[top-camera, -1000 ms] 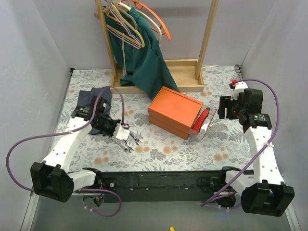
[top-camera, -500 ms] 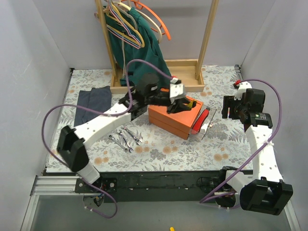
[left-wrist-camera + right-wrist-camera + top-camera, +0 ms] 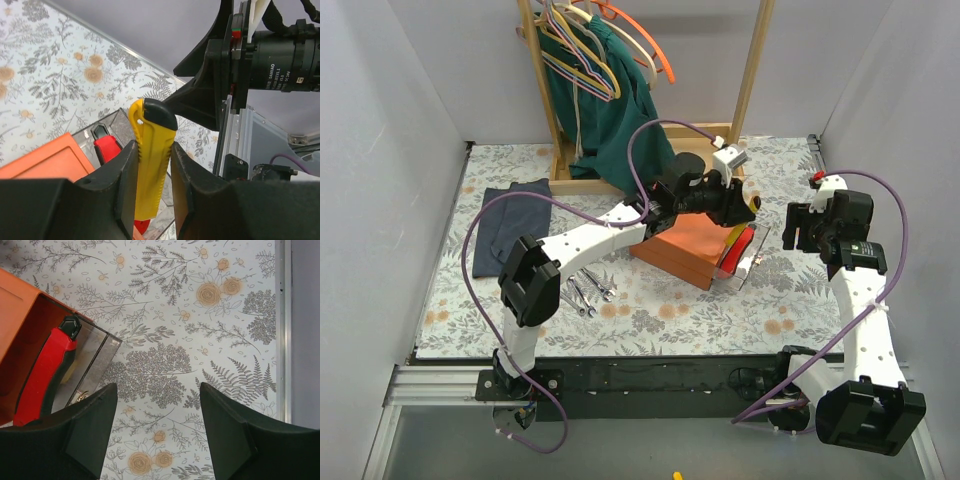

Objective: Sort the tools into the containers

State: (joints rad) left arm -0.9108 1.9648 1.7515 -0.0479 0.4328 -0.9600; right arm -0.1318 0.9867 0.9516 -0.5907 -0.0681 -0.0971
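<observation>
A flower-patterned table (image 3: 650,312) holds a flat orange plastic box (image 3: 680,238). Its clear plastic drawer (image 3: 95,357) stands open on the box's right-hand side. The left gripper (image 3: 152,150) hangs above that drawer. Its jaws are clamped on a short yellow-handled tool with a black tip (image 3: 151,120), which pokes out past the fingers. The right gripper (image 3: 157,410), spread wide and empty, hovers just beside the drawer. A red-and-black tool lies inside the drawer. Several thin silver wrenches (image 3: 588,292) lie on the table, well apart from both grippers.
</observation>
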